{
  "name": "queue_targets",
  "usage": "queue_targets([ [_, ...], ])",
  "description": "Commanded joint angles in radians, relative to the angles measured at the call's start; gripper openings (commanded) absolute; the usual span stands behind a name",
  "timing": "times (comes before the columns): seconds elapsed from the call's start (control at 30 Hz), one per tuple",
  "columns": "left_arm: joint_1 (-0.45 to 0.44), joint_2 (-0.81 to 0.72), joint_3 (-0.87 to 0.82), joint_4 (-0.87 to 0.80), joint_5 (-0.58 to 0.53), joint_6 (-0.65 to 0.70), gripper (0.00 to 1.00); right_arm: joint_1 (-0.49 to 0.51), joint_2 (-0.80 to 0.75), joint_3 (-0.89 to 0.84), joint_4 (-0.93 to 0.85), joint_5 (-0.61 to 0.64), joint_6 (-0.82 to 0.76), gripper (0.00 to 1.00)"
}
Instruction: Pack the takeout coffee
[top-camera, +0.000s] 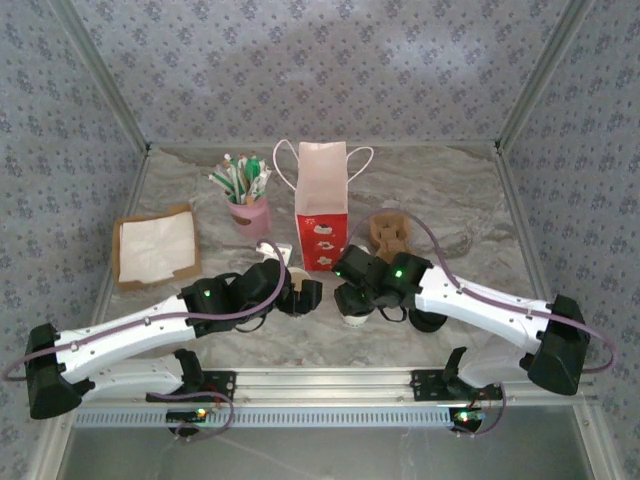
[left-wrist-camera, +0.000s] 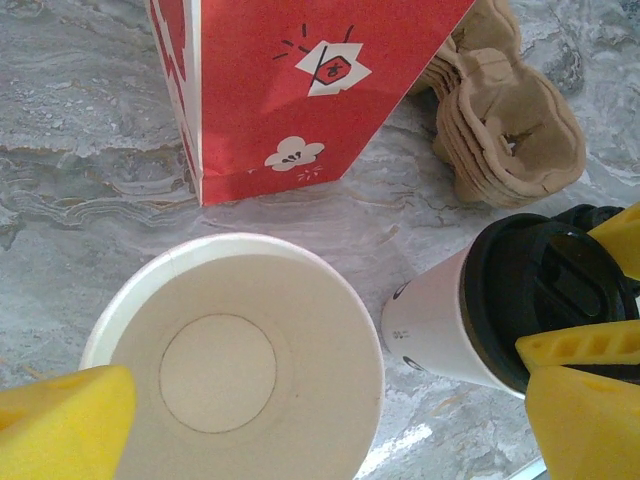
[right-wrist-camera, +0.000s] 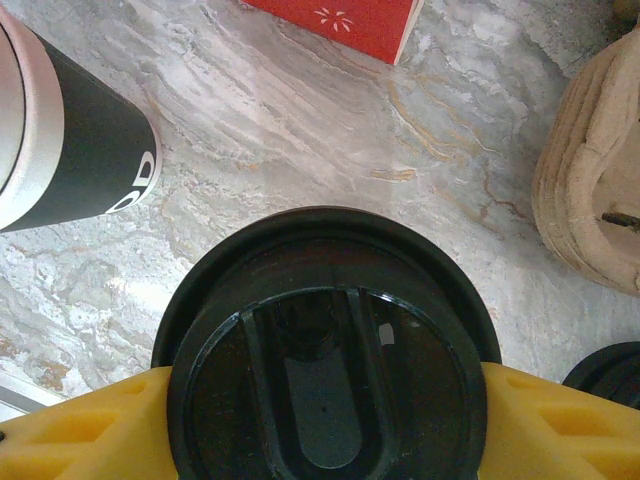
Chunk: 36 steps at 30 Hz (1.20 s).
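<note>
Left hand (left-wrist-camera: 325, 420): spread wide, the open white cup (left-wrist-camera: 220, 370) standing below its fingertips.
Right hand (right-wrist-camera: 325, 430): pinching the takeout coffee (left-wrist-camera: 435, 325), with one yellow finger on each side of the black lid (right-wrist-camera: 325, 350).
Takeout coffee: outside the red paper bag (left-wrist-camera: 290, 90), near its lower edge and just beside the open white cup; I cannot tell if it rests on the bench (left-wrist-camera: 80, 150).
Cup carriers (left-wrist-camera: 505, 140): a brown stack on the bench, beside the bag.

The paper bag (left-wrist-camera: 300, 90) is red with white blossom prints, the counter (left-wrist-camera: 90, 190) grey veined marble, the takeout coffee (left-wrist-camera: 430, 320) white and black-lidded, the cup carriers (left-wrist-camera: 510, 140) tan.
</note>
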Motion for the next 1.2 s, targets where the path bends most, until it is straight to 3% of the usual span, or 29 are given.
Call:
queue_targets([
  [0.0, 0.007, 0.004, 0.033, 0.018, 0.004, 0.019, 0.99, -0.005, -0.010, 0.000, -0.017, 0.003, 0.003, 0.68],
  [1.17, 0.020, 0.024, 0.042, 0.027, 0.023, 0.033, 1.00, -0.004, 0.044, 0.000, 0.006, -0.024, -0.019, 0.68],
])
